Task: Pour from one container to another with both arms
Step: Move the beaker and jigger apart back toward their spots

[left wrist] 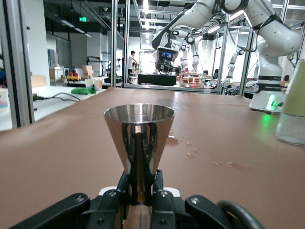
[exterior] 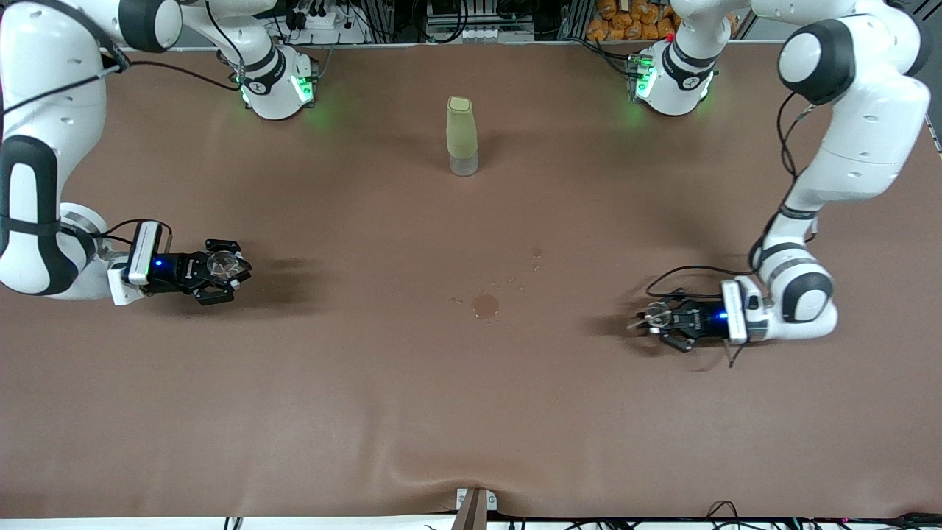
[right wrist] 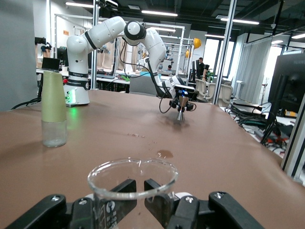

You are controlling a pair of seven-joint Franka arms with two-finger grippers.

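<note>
Front view: the left gripper [exterior: 647, 321] holds a steel measuring cup [exterior: 655, 317] at its end of the brown table [exterior: 368, 412], the right gripper [exterior: 224, 271] a clear glass cup [exterior: 221, 263] at the other, a bottle [exterior: 461, 137] and spill [exterior: 485, 305] between. Wrist views: fingers clamp the steel measuring cup [left wrist: 138, 143] and clear glass cup [right wrist: 132, 183], both upright; pouring seems over, so the vessels must next be set down and let go

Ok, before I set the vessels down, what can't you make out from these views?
- Whether the steel cup in the left pincer holds liquid: left wrist view looks from only slightly above its rim; too small in front view.
- Base of the clear glass in the right pincer: cut off by the right wrist view's edge.
- Contents of the bottle: covered by its sleeve.
</note>
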